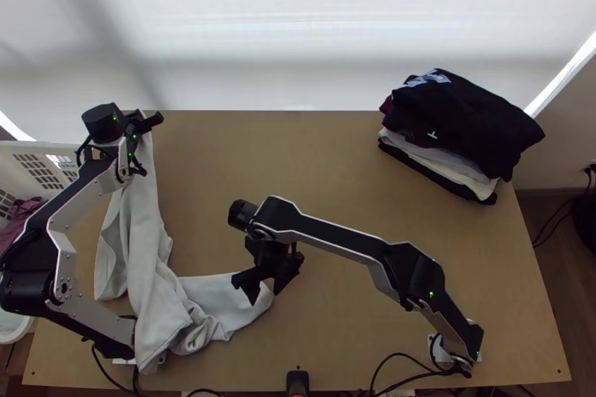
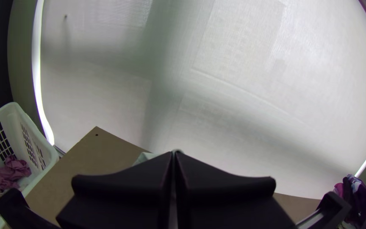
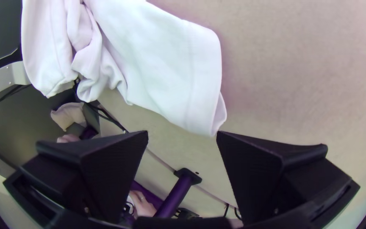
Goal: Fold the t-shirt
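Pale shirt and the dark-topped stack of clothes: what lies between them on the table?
Top view: bare table between shirt and stack toward the far edge; nearer, the right arm spans over it.

Left arm outstretched, left pincer closed, right arm slanting inward, right pincer parted, angled downward

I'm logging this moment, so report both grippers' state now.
Left gripper: closed, holding a part of the pale shirt.
Right gripper: open, holding nothing.

No lettering can be read; the pale print on the black garment is illegible.
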Action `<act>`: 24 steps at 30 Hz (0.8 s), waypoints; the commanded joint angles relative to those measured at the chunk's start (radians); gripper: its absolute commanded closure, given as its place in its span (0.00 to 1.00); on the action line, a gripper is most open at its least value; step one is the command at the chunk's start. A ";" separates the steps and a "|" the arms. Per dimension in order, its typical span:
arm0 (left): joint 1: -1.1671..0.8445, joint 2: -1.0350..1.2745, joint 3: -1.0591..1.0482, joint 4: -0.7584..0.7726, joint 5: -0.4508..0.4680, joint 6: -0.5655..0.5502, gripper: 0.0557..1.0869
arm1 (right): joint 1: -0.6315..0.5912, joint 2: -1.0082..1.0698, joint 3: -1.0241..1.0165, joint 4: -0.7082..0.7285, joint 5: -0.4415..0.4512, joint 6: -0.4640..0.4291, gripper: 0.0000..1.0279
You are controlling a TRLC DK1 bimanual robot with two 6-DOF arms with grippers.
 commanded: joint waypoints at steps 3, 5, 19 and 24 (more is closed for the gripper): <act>0.003 -0.010 0.004 0.028 -0.003 -0.011 0.96 | 0.003 0.036 -0.034 0.029 -0.002 -0.010 0.28; 0.003 -0.010 0.001 0.030 -0.003 -0.014 0.96 | 0.003 0.039 -0.045 0.047 0.007 -0.010 0.28; 0.011 -0.033 -0.014 0.035 -0.003 -0.017 0.96 | -0.029 -0.160 -0.201 0.158 0.070 -0.014 0.97; 0.013 -0.044 -0.014 0.035 -0.003 -0.017 0.96 | -0.126 -0.289 -0.321 0.164 0.128 -0.022 0.97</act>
